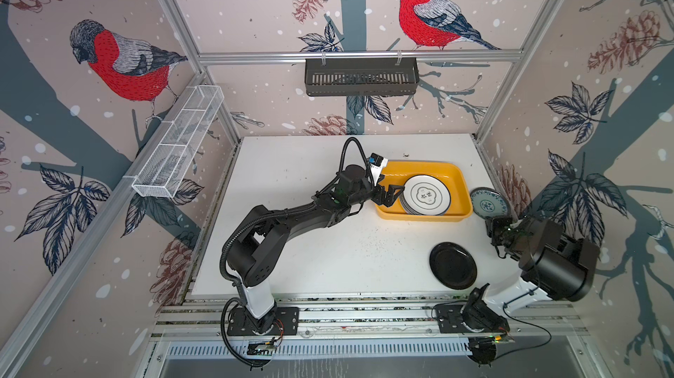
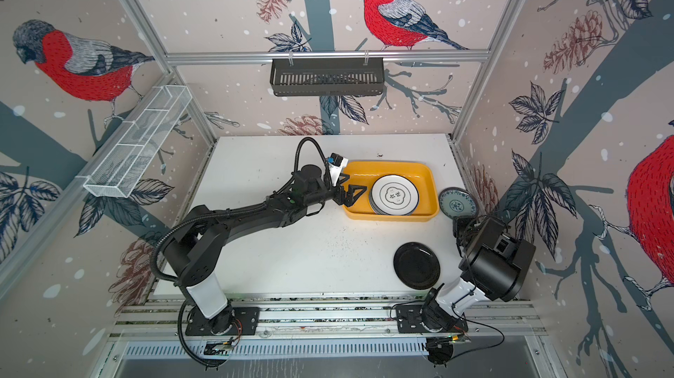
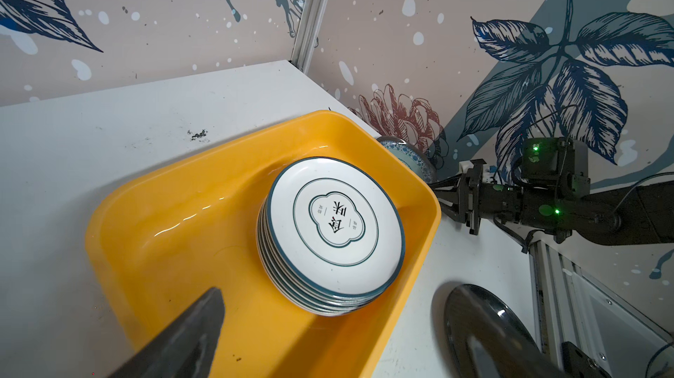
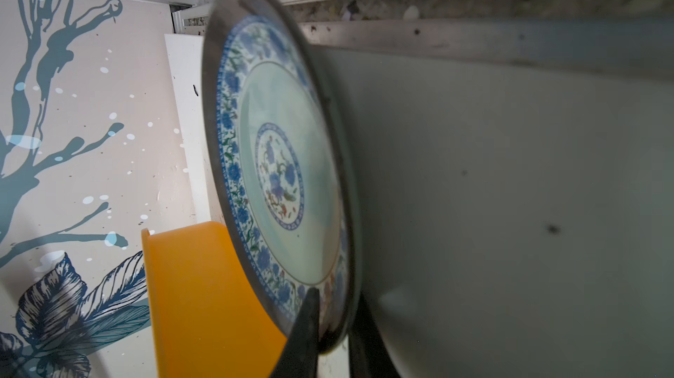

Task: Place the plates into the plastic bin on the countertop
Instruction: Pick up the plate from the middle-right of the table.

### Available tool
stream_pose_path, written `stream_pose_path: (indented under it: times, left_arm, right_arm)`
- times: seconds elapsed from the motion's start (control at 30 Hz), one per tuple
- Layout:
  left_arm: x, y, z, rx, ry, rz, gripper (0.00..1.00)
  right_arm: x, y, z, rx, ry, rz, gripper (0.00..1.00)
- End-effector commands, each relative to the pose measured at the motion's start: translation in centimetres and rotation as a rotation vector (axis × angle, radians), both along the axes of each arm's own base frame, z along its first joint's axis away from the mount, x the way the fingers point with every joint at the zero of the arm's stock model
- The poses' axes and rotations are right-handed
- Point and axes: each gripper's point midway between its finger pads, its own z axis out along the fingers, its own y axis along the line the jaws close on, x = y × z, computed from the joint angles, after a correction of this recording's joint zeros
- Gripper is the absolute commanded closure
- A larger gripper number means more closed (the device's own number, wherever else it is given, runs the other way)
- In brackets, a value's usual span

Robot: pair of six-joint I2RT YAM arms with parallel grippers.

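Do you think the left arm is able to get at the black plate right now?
Probably yes: the left gripper is open, though the bin's wall lies between it and the black plate.

Top views: paired, high overhead, facing down; both cover the whole countertop [image 1: 328, 255]. Left wrist: near, looking past its finger [image 3: 189, 332] into the bin [image 3: 164, 248] ahead. Right wrist: very near, seemingly edge-on to blue plate [image 4: 284, 175]; bin corner shared.
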Motion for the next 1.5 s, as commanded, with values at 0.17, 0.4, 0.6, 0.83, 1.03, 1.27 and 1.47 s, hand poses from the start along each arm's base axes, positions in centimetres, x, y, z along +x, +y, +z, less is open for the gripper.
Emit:
stream_pose_path:
  times: [0.17, 0.4, 0.6, 0.83, 1.03, 1.27, 1.47]
  left_arm:
    - [0.2, 0.3, 1.6, -0.025, -0.042, 0.01, 0.04]
    - [0.4, 0.1, 1.3, -0.008, -0.028, 0.008, 0.04]
    - [-0.3, -0.6, 1.2, 0.012, -0.022, -0.01, 0.04]
    - [-2.7, -3.6, 1.8, 0.038, -0.048, -0.091, 0.04]
    - [-4.4, -6.8, 2.6, 0.034, -0.062, -0.177, 0.04]
    - [-7.0, -10.1, 3.1, 0.033, -0.075, -0.264, 0.04]
    - [-8.9, -11.5, 3.1, 0.054, -0.086, -0.306, 0.04]
  right_arm:
    - [-3.6, 2.7, -4.1, 0.163, 0.208, -0.029, 0.87]
    - [-2.6, 2.8, -2.3, 0.173, 0.131, -0.029, 0.92]
    - [-2.1, 1.2, 0.7, 0.091, 0.085, -0.072, 0.94]
    - [-2.0, -0.6, 4.3, 0.03, 0.018, -0.115, 0.94]
    - [-3.0, -2.0, 6.5, -0.011, -0.008, -0.122, 0.94]
    - [-4.2, -2.2, 9.6, -0.077, -0.058, -0.103, 0.94]
    - [-4.1, -1.6, 13.1, -0.124, -0.109, -0.052, 0.94]
